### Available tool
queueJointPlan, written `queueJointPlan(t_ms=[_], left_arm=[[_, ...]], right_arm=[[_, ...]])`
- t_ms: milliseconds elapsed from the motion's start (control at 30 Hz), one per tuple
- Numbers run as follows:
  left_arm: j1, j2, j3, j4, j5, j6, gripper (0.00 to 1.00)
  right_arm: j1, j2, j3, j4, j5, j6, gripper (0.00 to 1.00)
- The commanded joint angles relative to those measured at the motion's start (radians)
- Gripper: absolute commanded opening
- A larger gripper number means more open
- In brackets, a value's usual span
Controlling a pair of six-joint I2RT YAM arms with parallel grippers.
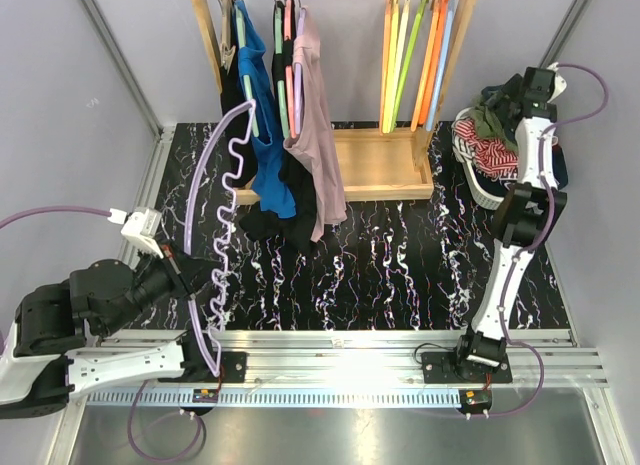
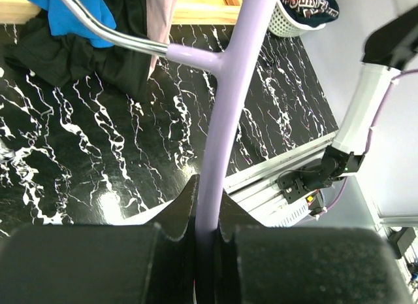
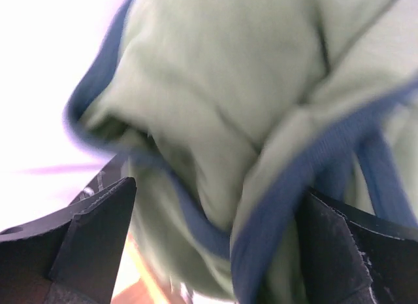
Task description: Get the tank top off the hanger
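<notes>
A pale green tank top with blue trim fills the right wrist view, blurred, lying between the wide-apart fingers of my right gripper. In the top view the right gripper is over the white basket at the far right, with the green cloth bunched on the pile. My left gripper is shut on the bar of a bare lavender hanger, held upright at the left. The left wrist view shows that bar pinched between the fingers of the left gripper, with the metal hook at the top left.
A wooden rack stands at the back. Blue, black and pink garments hang on it at the left, and several bare orange, yellow and green hangers at the right. A red-striped garment lies in the basket.
</notes>
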Motion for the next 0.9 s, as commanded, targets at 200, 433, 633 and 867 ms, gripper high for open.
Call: queueJointPlan(t_ms=[200, 433, 633, 867], left_arm=[[-0.004, 0.040, 0.097, 0.102, -0.058, 0.142, 0.00], [-0.003, 0.126, 0.119, 0.079, 0.049, 0.267, 0.00], [-0.004, 0.238, 0.151, -0.028, 0.130, 0.358, 0.00], [-0.003, 0.353, 0.173, -0.161, 0.334, 0.448, 0.00]], right_arm=[[-0.024, -0.467, 0.033, -0.098, 0.052, -0.066, 1.00], [-0.025, -0.970, -0.339, -0.247, -0.043, 0.011, 1.00], [0.056, -1.376, -0.763, -0.028, -0.712, 0.126, 1.00], [0.258, -1.503, -1.076, 0.133, -1.180, 0.258, 1.00]])
